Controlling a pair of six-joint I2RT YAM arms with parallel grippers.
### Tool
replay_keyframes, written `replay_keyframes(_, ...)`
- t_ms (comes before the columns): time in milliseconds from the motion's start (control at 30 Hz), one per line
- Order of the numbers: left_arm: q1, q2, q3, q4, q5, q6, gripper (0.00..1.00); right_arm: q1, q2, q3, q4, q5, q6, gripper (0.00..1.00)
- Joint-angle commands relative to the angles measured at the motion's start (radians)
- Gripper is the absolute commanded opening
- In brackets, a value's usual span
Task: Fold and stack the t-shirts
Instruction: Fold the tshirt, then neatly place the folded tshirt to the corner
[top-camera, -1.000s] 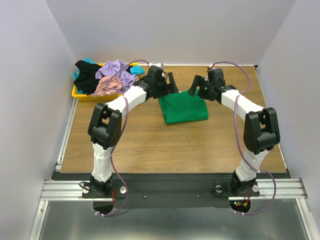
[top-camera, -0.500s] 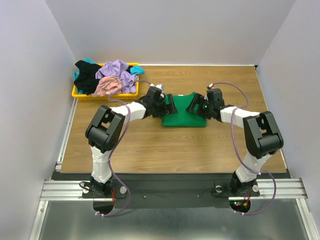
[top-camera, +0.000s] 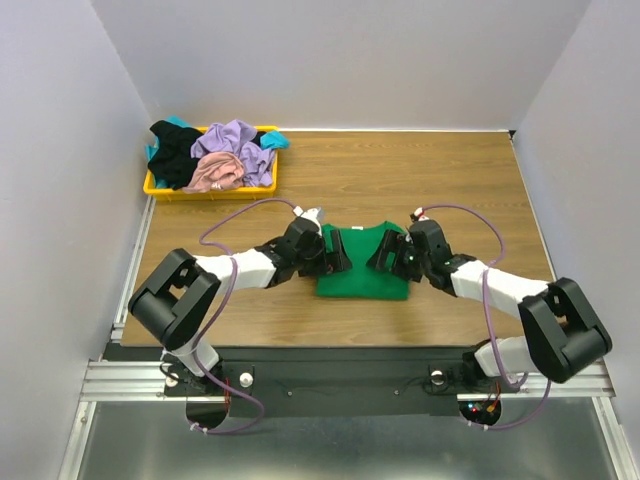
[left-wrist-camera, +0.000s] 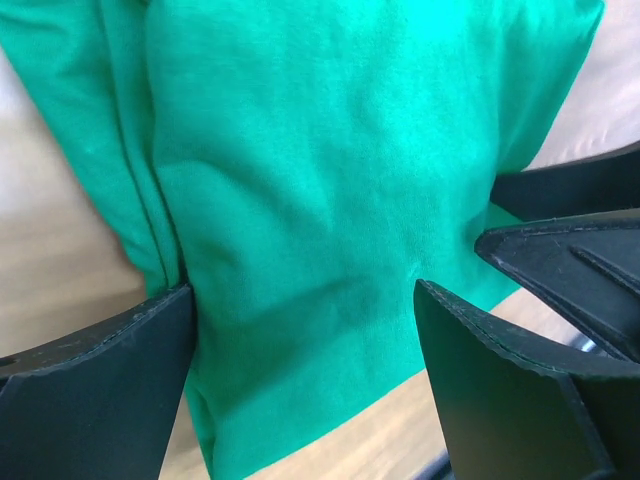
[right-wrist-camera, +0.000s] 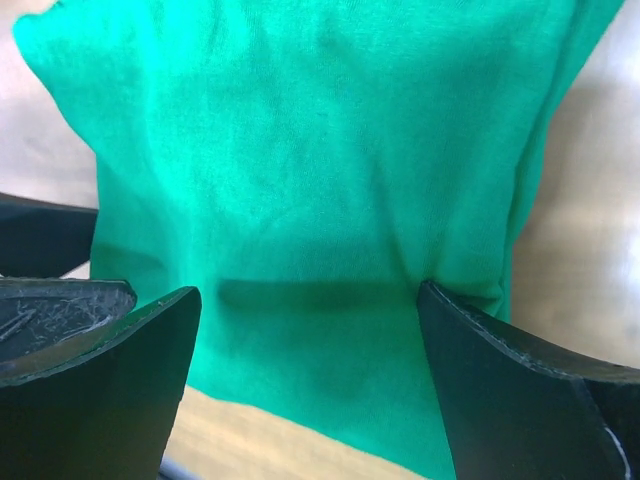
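**One green tee folded, the heap in the tray not yet begun**

The green t-shirt (top-camera: 362, 272) lies flat on the counter (top-camera: 450, 180), in the middle and close to the near edge. It is already a compact, tidy packet with sleeves tucked under. Both arms reach low across it from either side. The left pincer (top-camera: 337, 254) sits over the shirt's left margin and the right pincer (top-camera: 383, 255) over its right margin. Both wrist views show the fingers spread wide with green cloth between them, so neither pincer is clamped on anything. Whether the tips press the fabric or sit just above it cannot be told.

As for progress, this looks like the first shirt at the end of its fold, either being smoothed or set in place as the base of the stack. The rest is untouched. A lavender t-shirt (top-camera: 235, 140), a dusty pink t-shirt (top-camera: 215, 175), a black t-shirt (top-camera: 175, 155) and a teal t-shirt (top-camera: 268, 142) lie crumpled together in the yellow tray (top-camera: 200, 195) at the far left corner, well apart from the green one. Most of the task is therefore still to do.

The folded packet is close to square, a little wider from left to right than from near to far, so its long axis runs across the counter between the two arms. What seems to be the neckline faces the far edge, and the folded hem side faces the arm bases.
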Motion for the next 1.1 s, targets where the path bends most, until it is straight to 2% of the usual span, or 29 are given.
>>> replay_keyframes(0,-0.040,-0.072,-0.015,-0.090,-0.025,-0.010,0.98,0.035,-0.090,-0.014,-0.089,-0.012,0.004,0.96)
replay_keyframes(67,-0.045,-0.097,0.005,-0.111,-0.033,0.009,0.98,0.035,-0.124,0.009,-0.115,-0.013,-0.014,1.00)
replay_keyframes(167,-0.043,-0.153,0.008,-0.145,-0.059,0.012,0.98,0.035,-0.191,0.029,-0.158,0.005,-0.034,1.00)
replay_keyframes(300,-0.044,-0.242,-0.014,-0.200,-0.111,0.016,0.99,0.033,-0.254,0.049,-0.246,0.115,-0.048,1.00)
replay_keyframes(467,-0.044,-0.322,-0.052,-0.301,-0.275,-0.010,0.99,0.035,-0.248,0.068,-0.342,0.309,-0.033,1.00)
replay_keyframes(567,-0.042,-0.376,-0.075,-0.357,-0.334,-0.033,0.98,0.033,-0.200,0.084,-0.373,0.344,-0.020,0.99)
replay_keyframes(733,-0.033,-0.466,-0.112,-0.415,-0.407,-0.071,0.98,0.035,-0.097,0.101,-0.373,0.381,-0.016,0.84)
replay_keyframes(767,-0.030,-0.477,-0.117,-0.421,-0.429,-0.076,0.98,0.033,-0.081,0.106,-0.373,0.384,-0.016,0.75)
replay_keyframes(867,-0.014,-0.497,-0.135,-0.424,-0.438,-0.083,0.98,0.033,-0.009,0.133,-0.372,0.428,-0.010,0.59)
replay_keyframes(1067,0.006,-0.476,-0.144,-0.414,-0.433,-0.082,0.98,0.032,0.150,0.195,-0.338,0.426,-0.017,0.56)
